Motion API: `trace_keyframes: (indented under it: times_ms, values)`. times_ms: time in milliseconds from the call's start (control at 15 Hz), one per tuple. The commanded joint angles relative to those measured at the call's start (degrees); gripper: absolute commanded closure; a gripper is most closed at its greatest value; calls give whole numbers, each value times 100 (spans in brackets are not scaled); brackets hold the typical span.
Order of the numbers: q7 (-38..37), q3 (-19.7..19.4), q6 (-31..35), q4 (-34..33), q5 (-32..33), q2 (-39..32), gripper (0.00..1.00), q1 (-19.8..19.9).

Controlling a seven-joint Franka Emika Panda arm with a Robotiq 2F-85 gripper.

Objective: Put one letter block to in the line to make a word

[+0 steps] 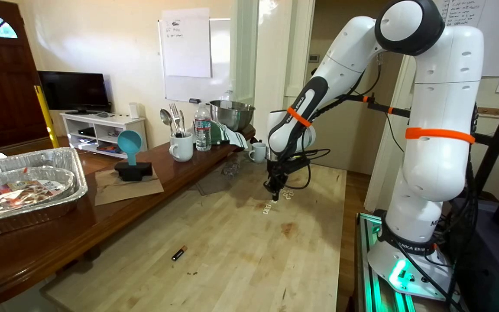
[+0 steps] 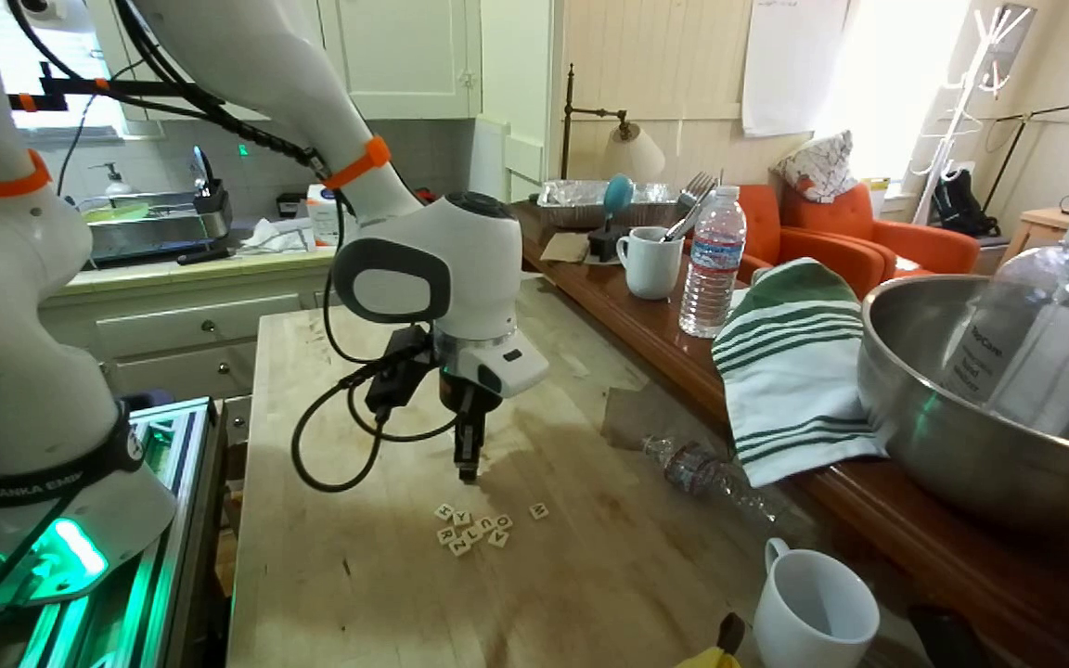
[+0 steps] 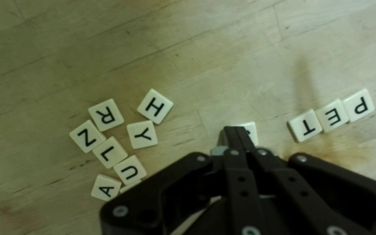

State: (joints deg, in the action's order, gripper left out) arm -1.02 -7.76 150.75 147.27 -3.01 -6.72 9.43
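A letter block [image 3: 252,132] is partly hidden on the desk [image 3: 207,49] by the gripper [image 3: 235,128], whose fingers [image 3: 231,137] are pressed together, between the row P, E, T [image 3: 331,115] and a jumbled cluster [image 3: 109,152]. In both exterior views cutlery [image 1: 175,115] is held by a mug [image 1: 182,150] and a pump bottle [image 2: 1049,357] by a steel bowl [image 2: 971,478]; a foil pan [image 1: 68,178] is nested in a foil tray [image 1: 78,171] in an exterior view.

Bare table [image 3: 189,112] is lying open between the Y tile [image 3: 142,134] and T tile [image 3: 305,125]
A third tile [image 3: 252,132], part-hidden by the end effector [image 3: 236,128], is interrupting that stretch.
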Motion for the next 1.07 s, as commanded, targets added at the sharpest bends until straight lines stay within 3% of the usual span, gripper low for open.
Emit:
trace_keyframes:
  times_ms: [0, 1000]
  values:
    - [2, -11, 214, 167, 8, 49, 100, -52]
    - [199, 80, 563, 246, 116, -82, 100, -188]
